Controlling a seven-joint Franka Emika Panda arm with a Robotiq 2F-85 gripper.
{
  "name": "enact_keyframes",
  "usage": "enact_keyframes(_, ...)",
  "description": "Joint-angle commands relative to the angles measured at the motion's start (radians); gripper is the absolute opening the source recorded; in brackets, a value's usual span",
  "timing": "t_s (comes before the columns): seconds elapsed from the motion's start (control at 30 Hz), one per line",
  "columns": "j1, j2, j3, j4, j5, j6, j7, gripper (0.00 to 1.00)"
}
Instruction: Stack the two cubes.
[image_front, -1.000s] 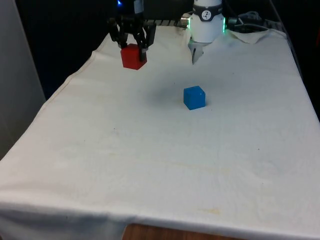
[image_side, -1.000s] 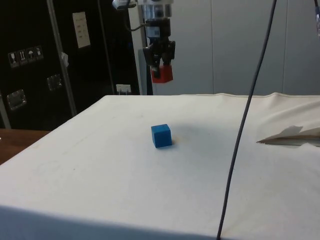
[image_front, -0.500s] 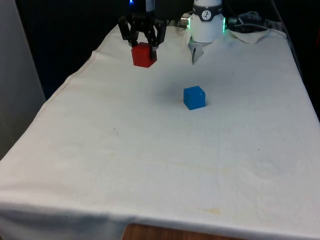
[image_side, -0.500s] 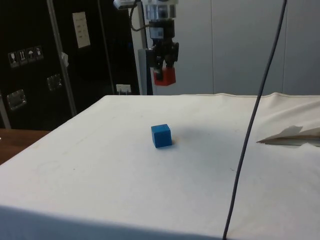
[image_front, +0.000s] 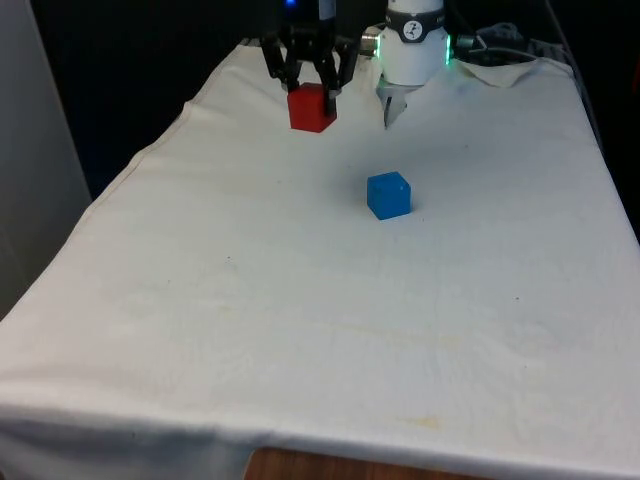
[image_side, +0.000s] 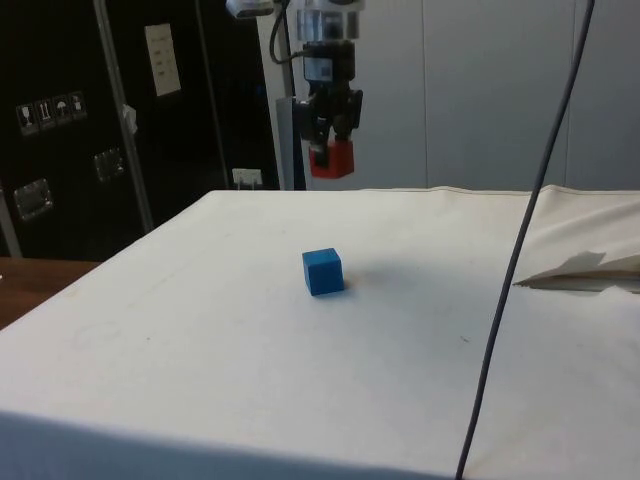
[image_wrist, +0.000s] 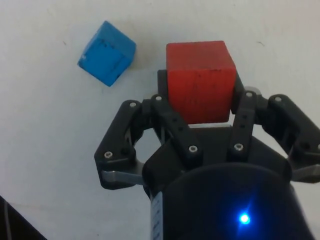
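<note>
My black gripper (image_front: 310, 92) hangs in the air over the far part of the table, shut on a red cube (image_front: 311, 108). In the side view the red cube (image_side: 331, 158) is well above the cloth, held by the gripper (image_side: 329, 140). A blue cube (image_front: 388, 194) rests on the white cloth near the table's middle, nearer the camera and toward the front view's right of the red one. In the wrist view the red cube (image_wrist: 200, 80) sits between the fingers (image_wrist: 167, 117) and the blue cube (image_wrist: 107, 53) lies on the cloth beside it, apart from it.
The white cloth (image_front: 320, 300) covers the whole table. A fold of cloth (image_side: 580, 270) rises at the far end near the robot's base (image_front: 412, 50). A dark cable (image_side: 510, 270) hangs across the side view. Dark cabinets (image_side: 110, 120) stand behind.
The gripper has carried the red cube toward the front view's right, closer to the blue cube, staying raised. The blue cube has not moved.
</note>
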Motion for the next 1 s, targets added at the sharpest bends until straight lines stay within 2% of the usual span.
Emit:
enact_keyframes(0.0, 0.005, -0.006, 0.002, -0.01, -0.02, 0.015, 0.026, 0.0)
enact_keyframes(0.17, 0.005, -0.014, 0.02, -0.023, -0.022, 0.021, 0.045, 0.0)
enact_keyframes(0.2, 0.0, -0.006, 0.022, -0.012, 0.0, 0.005, 0.022, 0.0)
enact_keyframes(0.27, 0.005, -0.02, 0.032, -0.033, -0.023, 0.026, 0.058, 0.0)
enact_keyframes(0.47, 0.004, -0.031, 0.06, -0.053, -0.026, 0.037, 0.086, 0.0)
enact_keyframes(0.5, 0.0, -0.027, 0.062, -0.046, -0.004, 0.022, 0.064, 0.0)
enact_keyframes(0.53, 0.004, -0.032, 0.063, -0.056, -0.027, 0.038, 0.091, 0.0)
enact_keyframes(0.73, 0.004, -0.04, 0.092, -0.072, -0.034, 0.046, 0.124, 0.0)
enact_keyframes(0.77, 0.0, -0.036, 0.096, -0.065, -0.014, 0.031, 0.103, 0.0)
enact_keyframes(0.8, 0.004, -0.041, 0.097, -0.075, -0.035, 0.048, 0.129, 0.0)
enact_keyframes(0.97, 0.003, -0.043, 0.12, -0.085, -0.039, 0.056, 0.153, 0.0)
